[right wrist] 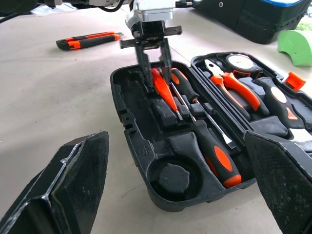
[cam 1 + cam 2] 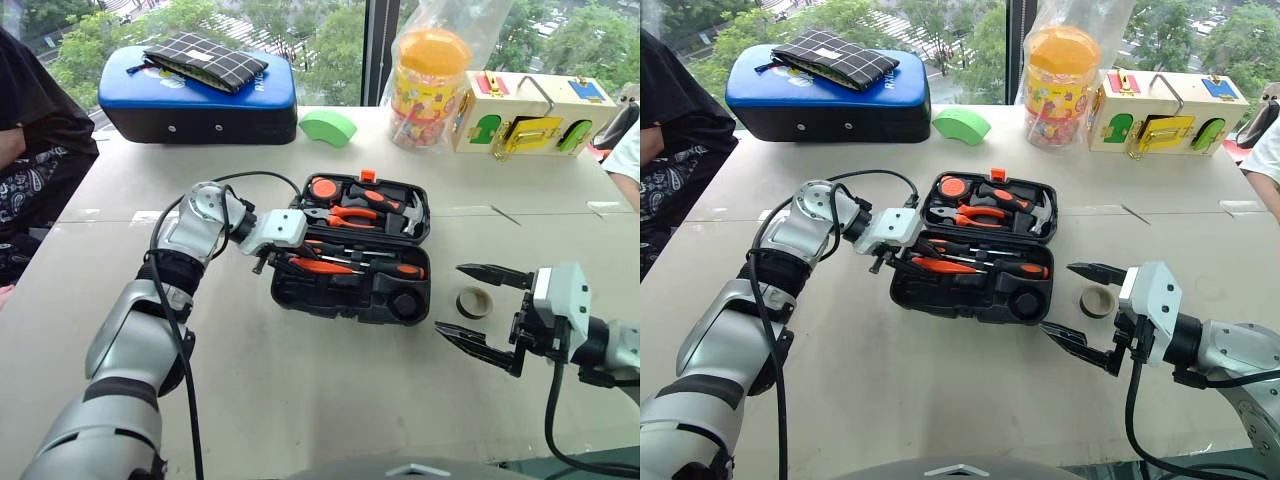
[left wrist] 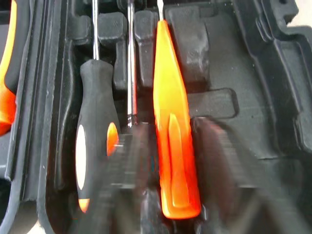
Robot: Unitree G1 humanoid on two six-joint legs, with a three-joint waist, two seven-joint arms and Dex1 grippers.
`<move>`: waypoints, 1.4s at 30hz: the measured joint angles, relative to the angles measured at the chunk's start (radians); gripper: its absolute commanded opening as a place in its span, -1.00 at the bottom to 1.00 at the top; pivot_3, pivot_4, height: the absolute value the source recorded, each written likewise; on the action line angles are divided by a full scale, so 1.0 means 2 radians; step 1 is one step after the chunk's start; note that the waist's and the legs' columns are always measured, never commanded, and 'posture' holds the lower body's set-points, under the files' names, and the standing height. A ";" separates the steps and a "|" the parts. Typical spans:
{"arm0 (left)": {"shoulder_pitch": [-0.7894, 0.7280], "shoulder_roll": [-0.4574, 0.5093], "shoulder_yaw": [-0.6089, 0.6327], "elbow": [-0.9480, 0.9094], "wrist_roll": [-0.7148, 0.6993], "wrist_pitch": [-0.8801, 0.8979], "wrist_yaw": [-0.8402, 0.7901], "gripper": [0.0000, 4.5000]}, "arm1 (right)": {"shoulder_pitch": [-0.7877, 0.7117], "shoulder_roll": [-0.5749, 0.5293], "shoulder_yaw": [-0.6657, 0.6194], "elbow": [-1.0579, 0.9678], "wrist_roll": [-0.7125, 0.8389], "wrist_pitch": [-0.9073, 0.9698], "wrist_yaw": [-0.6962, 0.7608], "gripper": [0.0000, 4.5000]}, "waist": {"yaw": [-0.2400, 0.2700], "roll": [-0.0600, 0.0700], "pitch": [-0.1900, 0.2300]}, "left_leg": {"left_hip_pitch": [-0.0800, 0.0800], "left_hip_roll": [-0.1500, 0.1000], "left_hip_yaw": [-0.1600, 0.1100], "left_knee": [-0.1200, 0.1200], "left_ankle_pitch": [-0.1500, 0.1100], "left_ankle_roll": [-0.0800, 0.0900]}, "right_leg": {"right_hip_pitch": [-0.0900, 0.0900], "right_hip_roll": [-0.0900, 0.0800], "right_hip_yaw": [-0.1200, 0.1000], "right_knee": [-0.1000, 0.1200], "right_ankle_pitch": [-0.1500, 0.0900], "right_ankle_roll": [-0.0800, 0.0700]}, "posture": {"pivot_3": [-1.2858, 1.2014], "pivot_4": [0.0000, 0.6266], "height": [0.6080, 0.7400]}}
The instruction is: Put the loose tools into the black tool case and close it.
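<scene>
Lower right of the frame, the right tool (image 2: 478,305) hangs spread and empty beside the tape roll (image 2: 474,302), still loose on the table (image 2: 300,400). Mid-frame, the case (image 2: 355,250) lies open with screwdrivers and pliers seated. The left tool (image 1: 155,53) straddles the slim orange tool (image 1: 163,90) in its recess — whether gripping or releasing I cannot tell. An orange-and-black knife (image 1: 87,40) lies outside; lid unclosed.

I see the black tool case (image 1: 146,146) as matt, grainy moulded plastic. The slim all-orange tool (image 3: 173,146) looks glossy, smooth plastic, the screwdriver (image 3: 95,131) handle duller black with a thin bright metal shaft. The counter (image 2: 300,400) is smooth and matt.
</scene>
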 measured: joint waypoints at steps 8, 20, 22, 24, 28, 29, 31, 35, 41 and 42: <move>0.017 0.035 0.052 -0.133 -0.124 0.228 0.012 -0.99 | -0.002 0.002 0.002 -0.001 -0.004 -0.003 -0.004 1.00 | -0.001 -0.001 0.001 | 0.001 0.000 0.000 0.001 0.000 0.000 | 0.000 0.000 0.000 0.003 0.000 0.000 | 0.03 -0.52 1.00; 0.142 0.006 0.064 -0.186 -0.072 0.218 0.169 -0.99 | -0.015 0.002 0.008 0.012 -0.011 -0.005 0.000 1.00 | 0.000 -0.002 0.000 | 0.002 0.001 0.000 0.001 0.000 0.000 | 0.000 0.000 0.001 0.004 -0.001 -0.001 | 0.03 -0.52 1.00; 0.143 0.007 0.064 -0.179 -0.065 0.205 0.175 -0.99 | -0.015 0.002 0.008 0.012 -0.010 -0.005 0.000 1.00 | -0.001 -0.001 -0.002 | 0.002 0.001 0.000 0.001 0.000 0.000 | 0.000 -0.001 0.001 0.004 -0.001 -0.002 | 0.03 -0.52 1.00; 0.147 0.008 0.064 -0.178 -0.061 0.194 0.175 -0.99 | -0.015 0.002 0.008 0.012 -0.010 -0.005 0.000 1.00 | -0.001 0.000 -0.003 | 0.002 0.001 0.000 0.001 0.000 0.000 | 0.000 -0.001 0.001 0.004 -0.001 -0.002 | 0.03 -0.52 1.00; 0.158 0.008 0.075 -0.178 -0.062 0.178 0.174 -0.99 | -0.015 0.002 0.008 0.012 -0.010 -0.005 0.000 1.00 | -0.002 0.001 -0.003 | 0.002 0.001 0.000 0.001 0.000 0.000 | 0.000 -0.001 0.001 0.004 -0.001 -0.002 | 0.03 -0.52 1.00; 0.161 0.008 0.078 -0.179 -0.064 0.174 0.175 -0.99 | -0.015 0.002 0.008 0.012 -0.010 -0.005 0.000 1.00 | -0.002 0.001 -0.003 | 0.002 0.001 0.000 0.001 0.000 0.000 | 0.000 -0.001 0.001 0.004 -0.001 -0.002 | 0.03 -0.52 1.00; 0.187 -0.005 0.125 -0.190 -0.100 0.199 0.198 -0.99 | -0.016 0.002 0.009 0.013 -0.010 -0.005 0.001 1.00 | -0.005 0.001 -0.003 | 0.001 0.001 0.000 0.001 0.000 0.000 | -0.001 -0.001 0.002 0.004 -0.001 -0.002 | 0.03 -0.52 1.00; 0.238 -0.021 0.254 -0.257 -0.185 0.290 0.301 -0.77 | -0.036 0.002 0.027 0.020 -0.010 -0.008 0.007 1.00 | -0.013 -0.002 -0.001 | 0.001 0.001 -0.001 0.001 0.000 -0.001 | -0.001 -0.001 0.001 0.005 -0.001 -0.001 | 0.03 -0.52 1.00; 0.348 -0.002 0.385 -0.324 -0.168 0.323 0.467 0.34 | -0.078 0.009 0.060 0.053 -0.011 -0.013 0.023 1.00 | -0.015 -0.002 -0.001 | 0.002 0.001 0.000 0.000 0.000 -0.001 | -0.001 -0.001 0.001 0.004 -0.001 -0.001 | 0.03 -0.52 1.00; 0.381 -0.002 0.407 -0.343 -0.165 0.343 0.495 0.55 | -0.090 0.010 0.069 0.065 -0.011 -0.015 0.031 1.00 | -0.014 -0.002 -0.001 | 0.002 0.001 0.000 0.000 0.000 -0.001 | -0.001 -0.002 0.001 0.004 -0.001 -0.002 | 0.03 -0.52 1.00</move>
